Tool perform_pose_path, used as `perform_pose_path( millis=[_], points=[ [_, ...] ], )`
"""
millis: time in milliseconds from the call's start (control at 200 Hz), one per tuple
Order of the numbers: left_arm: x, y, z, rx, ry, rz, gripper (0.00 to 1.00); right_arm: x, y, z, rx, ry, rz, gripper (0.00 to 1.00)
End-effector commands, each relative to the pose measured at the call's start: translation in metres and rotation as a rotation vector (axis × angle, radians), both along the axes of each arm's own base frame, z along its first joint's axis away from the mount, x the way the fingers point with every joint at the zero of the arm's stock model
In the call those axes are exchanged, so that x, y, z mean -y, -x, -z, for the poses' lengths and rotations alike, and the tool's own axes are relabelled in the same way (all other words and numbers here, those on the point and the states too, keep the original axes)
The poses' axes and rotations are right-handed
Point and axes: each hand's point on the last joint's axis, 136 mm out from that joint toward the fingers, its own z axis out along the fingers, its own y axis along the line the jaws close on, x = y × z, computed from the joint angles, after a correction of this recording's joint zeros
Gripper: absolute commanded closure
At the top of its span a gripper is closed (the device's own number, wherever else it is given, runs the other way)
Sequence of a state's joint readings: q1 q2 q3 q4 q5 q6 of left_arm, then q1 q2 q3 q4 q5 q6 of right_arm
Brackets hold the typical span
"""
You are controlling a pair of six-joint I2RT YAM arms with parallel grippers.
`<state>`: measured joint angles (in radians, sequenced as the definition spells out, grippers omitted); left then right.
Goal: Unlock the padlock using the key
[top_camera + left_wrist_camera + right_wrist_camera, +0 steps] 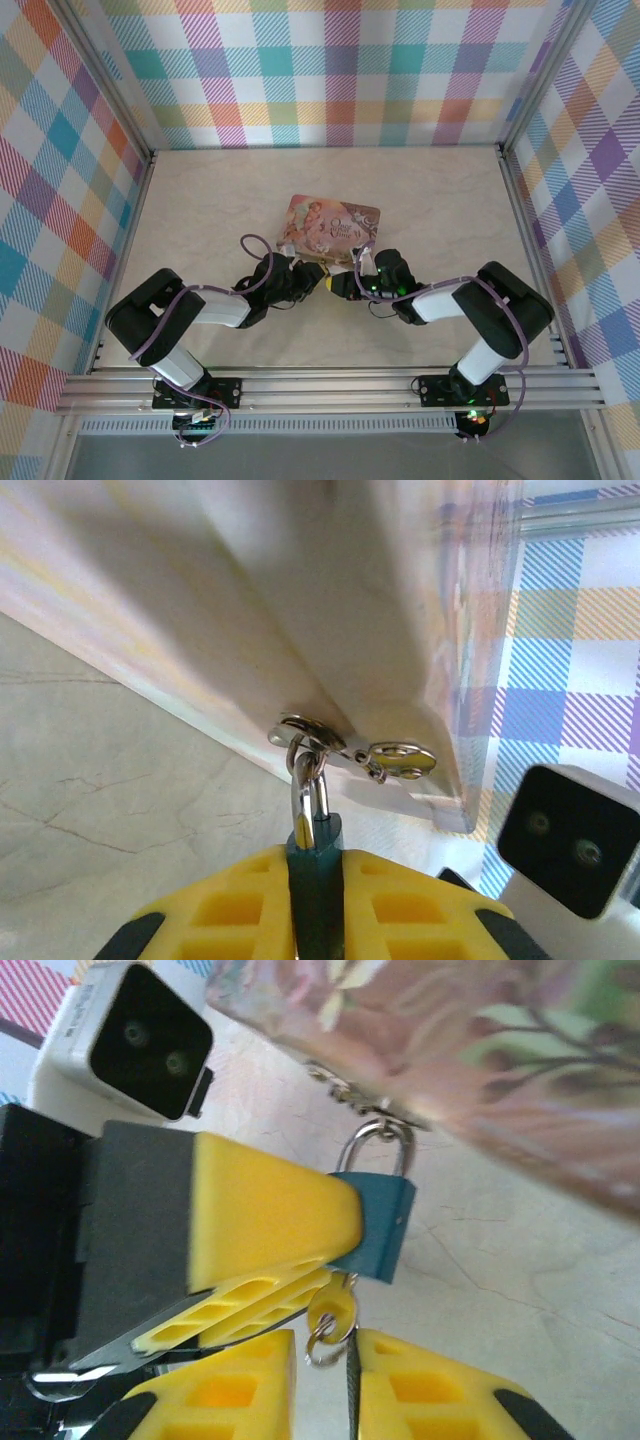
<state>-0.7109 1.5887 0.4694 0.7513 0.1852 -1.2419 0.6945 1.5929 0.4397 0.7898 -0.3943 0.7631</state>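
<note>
1. Left gripper [315, 868] is pinching the padlock [382, 1222]. Its two yellow fingers [255, 870] are pressing on the opposite flat sides of the blue body.
2. Padlock is hanging at the near edge of the pink illustrated tin [330, 225]. Its silvery shackle [305, 798] is passing through the tin's metal hasp [312, 732]. In the right wrist view both legs of the shackle are entering the body.
3. Key [332, 1310] is sitting in the underside of the padlock body. Its yellowish head and a small silvery ring [320, 1348] are sticking out towards the right gripper [325, 1360].
4. Right gripper is standing slightly spread. The ring is lying in the gap between its yellow fingers [260, 1360], and neither finger is visibly touching the key.
5. In the top view both grippers are meeting tip to tip just in front of the tin, near the middle of the pale marbled surface [440, 200]. The tin is lying flat with its illustrated face up.
</note>
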Motion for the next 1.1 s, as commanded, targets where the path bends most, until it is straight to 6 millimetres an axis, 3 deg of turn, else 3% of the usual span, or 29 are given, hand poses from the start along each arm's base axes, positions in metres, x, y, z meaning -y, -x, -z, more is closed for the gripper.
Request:
perform_pose_path(
  millis=[0, 210, 405, 650, 745, 980, 1095],
  points=[
    [-0.003, 0.0, -0.001, 0.005, -0.035, -0.008, 0.95, -0.002, -0.005, -0.026, 0.099, -0.023, -0.001, 0.75],
    [-0.003, 0.0, -0.007, -0.001, -0.038, -0.011, 0.98, 0.018, -0.007, -0.036, 0.181, 0.089, 0.049, 0.66],
    [-0.001, -0.001, -0.013, -0.016, -0.037, -0.007, 0.99, 0.042, -0.009, -0.064, 0.342, 0.189, 0.092, 0.53],
    [-0.006, 0.001, -0.012, -0.077, -0.065, -0.035, 1.0, 0.062, -0.011, -0.109, 0.553, 0.277, 0.12, 0.23],
    [-0.006, 0.001, -0.013, -0.083, -0.064, -0.042, 1.0, 0.068, -0.013, -0.124, 0.63, 0.295, 0.144, 0.0],
    [0.0, 0.0, -0.022, -0.089, -0.05, -0.027, 1.0, 0.085, -0.019, -0.14, 0.796, 0.365, 0.205, 0.0],
    [0.005, -0.002, -0.029, -0.088, -0.037, -0.017, 1.0, 0.078, -0.004, -0.137, 0.889, 0.383, 0.08, 0.0]
  ],
)
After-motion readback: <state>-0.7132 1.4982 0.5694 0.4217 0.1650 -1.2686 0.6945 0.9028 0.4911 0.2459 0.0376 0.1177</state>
